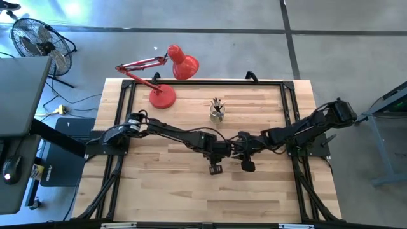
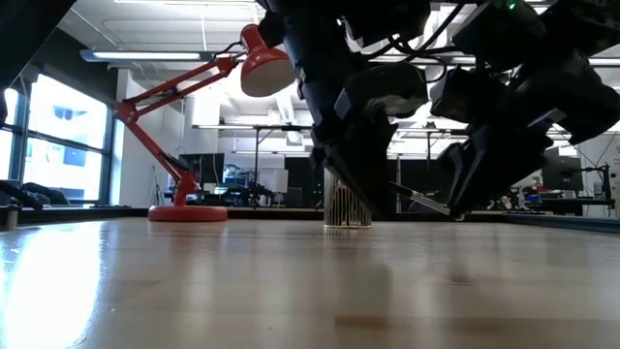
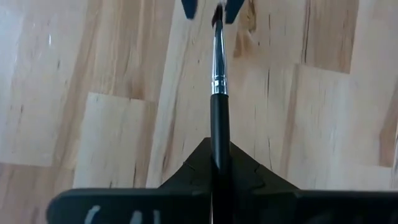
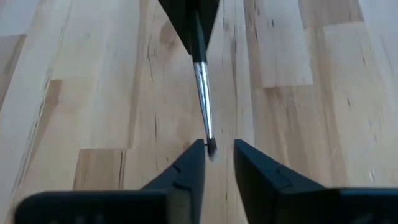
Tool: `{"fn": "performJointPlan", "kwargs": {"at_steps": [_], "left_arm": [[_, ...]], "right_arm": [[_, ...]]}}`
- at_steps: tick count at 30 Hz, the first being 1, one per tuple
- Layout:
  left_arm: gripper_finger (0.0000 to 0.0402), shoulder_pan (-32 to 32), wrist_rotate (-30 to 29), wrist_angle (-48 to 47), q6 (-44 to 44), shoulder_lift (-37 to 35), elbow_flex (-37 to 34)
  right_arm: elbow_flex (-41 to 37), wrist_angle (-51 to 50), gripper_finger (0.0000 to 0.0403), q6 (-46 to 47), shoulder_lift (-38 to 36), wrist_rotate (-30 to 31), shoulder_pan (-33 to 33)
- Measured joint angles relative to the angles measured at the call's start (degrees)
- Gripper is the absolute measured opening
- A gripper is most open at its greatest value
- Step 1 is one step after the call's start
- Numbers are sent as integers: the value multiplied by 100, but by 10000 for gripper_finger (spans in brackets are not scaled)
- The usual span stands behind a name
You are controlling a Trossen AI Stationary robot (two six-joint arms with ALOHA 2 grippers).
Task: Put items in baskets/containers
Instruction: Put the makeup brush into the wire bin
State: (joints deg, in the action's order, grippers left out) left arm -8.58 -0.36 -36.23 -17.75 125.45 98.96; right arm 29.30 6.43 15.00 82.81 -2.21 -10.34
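Left claw (image 3: 219,163) pinched tight on a dark-handled brush (image 3: 217,93), held above the counter (image 1: 178,184) near its middle. Right claw (image 4: 217,158) faces it, fingers parted a little around the bristle tip, not gripping. The glass cup (image 1: 217,113), with more brushes standing in it, sits farther back beside the red lamp (image 1: 166,76)

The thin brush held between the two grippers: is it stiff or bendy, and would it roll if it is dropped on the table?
The brush looks stiff: it stays straight while the left gripper holds only its dark handle. Its round, thin shaft would probably roll on the flat wooden table. It seems light, and the metal collar may be slippery.
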Motion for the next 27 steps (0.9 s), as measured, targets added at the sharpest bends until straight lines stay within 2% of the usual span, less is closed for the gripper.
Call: {"fn": "performJointPlan", "kwargs": {"at_steps": [4, 7, 11, 15, 20, 22, 27], "left_arm": [[8, 0, -10, -82, -167, 0, 0], [6, -4, -21, -25, -224, -9, -157], [6, -4, -63, 106, -448, -159, -611], [6, -4, -82, 694, -913, -550, -1339], [6, -108, -514, 1987, -1838, -1217, -2572], [6, -218, -934, 2540, -2181, -1563, -3088], [7, -494, -1943, 4823, -2757, -2140, -4075]], "right_arm": [[0, -209, 115, 0, -90, -90, 50], [0, -775, 137, 20, -385, -96, 124], [-2, -1948, 146, 571, -887, -101, 209], [-2, -2666, 139, 1073, -1283, -99, 128], [-9, -2825, 127, 1614, -1561, 290, -302], [-11, -2708, 123, 1777, -1591, 672, -514], [-15, -1711, 114, 2145, -1582, 1922, -930]]}}
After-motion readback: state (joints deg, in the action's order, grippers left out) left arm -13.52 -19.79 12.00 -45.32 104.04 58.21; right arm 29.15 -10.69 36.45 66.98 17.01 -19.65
